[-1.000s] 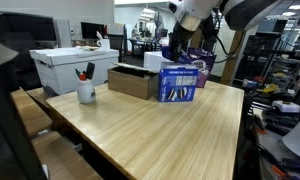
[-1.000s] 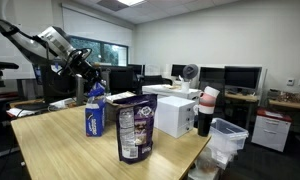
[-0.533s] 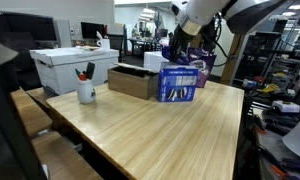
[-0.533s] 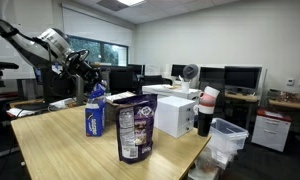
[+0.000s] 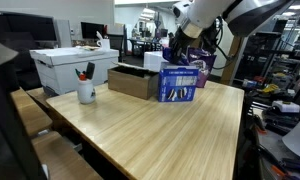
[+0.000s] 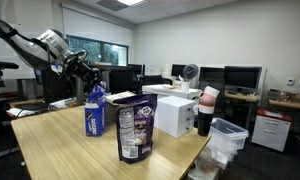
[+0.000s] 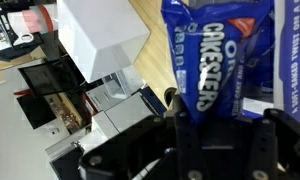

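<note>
A: Item one, the claw. How is it sitting?

B: The gripper (image 5: 178, 52) is hanging over the far end of the table (image 5: 150, 135), coming down at a slant. Its jaws are pressing fully together, with no gap showing between them in the wrist view.

A: Is it gripping anything?

B: Yes, a fold of wrapper. The fingertips are meeting right at the near edge of the blue Cakesters pack (image 7: 205, 60).

A: Item two, the pack. Where is it?

B: It is hanging from the gripper's fingers in an exterior view (image 5: 178, 83), above the blue box on the table. Seen from the side (image 6: 95, 115), the gripper (image 6: 88, 82) is holding its top.

A: And its long axis?

B: It is running straight away from the claw. The lettering is reading along the gripper's own line of reach, so the pack is hanging dead ahead, not off to either side.

A: What are the neighbours?

B: A purple snack bag (image 6: 135, 130) is standing nearer the table's front corner. A white box (image 6: 173, 115) is sitting beside it, a cardboard box (image 5: 133, 80) is sitting along the far edge, and a mug of pens (image 5: 86, 92) is standing at the opposite side edge.
</note>
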### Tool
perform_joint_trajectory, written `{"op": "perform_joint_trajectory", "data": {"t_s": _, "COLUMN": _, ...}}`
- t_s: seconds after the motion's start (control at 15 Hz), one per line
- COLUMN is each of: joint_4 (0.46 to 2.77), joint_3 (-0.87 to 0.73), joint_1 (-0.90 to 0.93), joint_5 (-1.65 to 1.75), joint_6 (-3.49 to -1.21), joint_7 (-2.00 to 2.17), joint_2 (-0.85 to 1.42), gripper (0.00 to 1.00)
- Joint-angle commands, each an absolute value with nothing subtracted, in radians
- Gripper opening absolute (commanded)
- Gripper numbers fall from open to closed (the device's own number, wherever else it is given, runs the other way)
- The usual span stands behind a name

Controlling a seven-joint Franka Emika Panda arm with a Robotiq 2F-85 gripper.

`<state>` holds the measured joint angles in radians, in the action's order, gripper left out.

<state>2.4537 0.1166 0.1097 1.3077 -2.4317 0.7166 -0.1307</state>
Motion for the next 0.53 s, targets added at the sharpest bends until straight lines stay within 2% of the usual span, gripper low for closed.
{"op": "perform_joint_trajectory", "data": {"t_s": 0.0, "joint_4": 2.476, "joint_3": 0.123, "joint_1": 0.113, "joint_5": 1.332, "joint_6": -2.433, "joint_7": 0.770, "joint_2": -0.146, "gripper": 0.03}}
{"op": "perform_joint_trajectory", "data": {"t_s": 0.47, "joint_4": 2.490, "joint_3": 0.131, "joint_1": 0.120, "joint_5": 1.328, "joint_6": -2.425, "joint_7": 0.808, "joint_2": -0.142, "gripper": 0.03}}
